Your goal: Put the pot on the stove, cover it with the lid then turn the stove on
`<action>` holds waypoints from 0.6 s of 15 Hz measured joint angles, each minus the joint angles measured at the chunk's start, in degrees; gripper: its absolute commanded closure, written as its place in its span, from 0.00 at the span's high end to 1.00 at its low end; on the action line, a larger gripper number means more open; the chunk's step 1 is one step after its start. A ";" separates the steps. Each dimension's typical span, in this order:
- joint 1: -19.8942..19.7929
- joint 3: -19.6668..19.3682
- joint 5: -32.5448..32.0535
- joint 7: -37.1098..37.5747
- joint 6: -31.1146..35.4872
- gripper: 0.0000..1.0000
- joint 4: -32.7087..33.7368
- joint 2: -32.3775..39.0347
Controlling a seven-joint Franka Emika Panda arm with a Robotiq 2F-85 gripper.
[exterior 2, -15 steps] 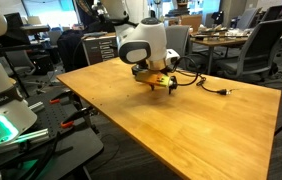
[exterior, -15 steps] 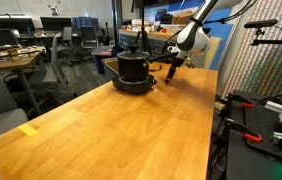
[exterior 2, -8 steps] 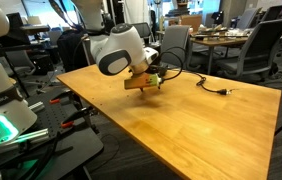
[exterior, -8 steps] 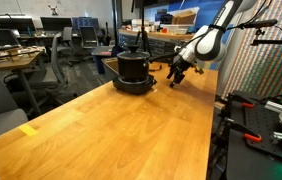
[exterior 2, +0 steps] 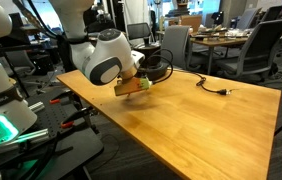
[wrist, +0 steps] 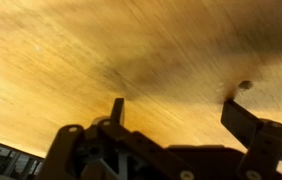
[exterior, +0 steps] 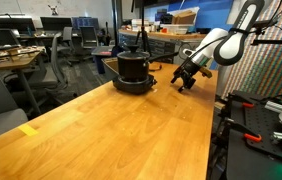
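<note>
Wood tabletop (exterior: pixel 121 130), end effector (exterior: pixel 185 81) near its edge

Broad tabletop (exterior: pixel 111 128) lies open; pot (exterior: pixel 133 66) on stove (exterior: pixel 134 87) blocks far end

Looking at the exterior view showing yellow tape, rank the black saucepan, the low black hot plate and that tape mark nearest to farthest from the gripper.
1. Black saucepan and low black hot plate beneath it, beside the gripper, far end of the wooden table: too close to call.
2. Yellow tape mark, near corner: farthest.
</note>
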 measured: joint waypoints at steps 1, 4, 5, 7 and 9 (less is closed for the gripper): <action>-0.23 0.19 -0.05 0.00 -0.27 1.00 0.00 0.03; -0.22 0.27 -0.05 0.00 -0.28 1.00 -0.01 0.03; -0.25 0.33 -0.05 0.00 0.70 1.00 -0.22 -0.02; -1.49 1.80 -0.10 0.00 4.71 1.00 -1.99 -0.07; -4.79 4.72 -1.30 0.74 9.31 1.00 -4.95 -0.05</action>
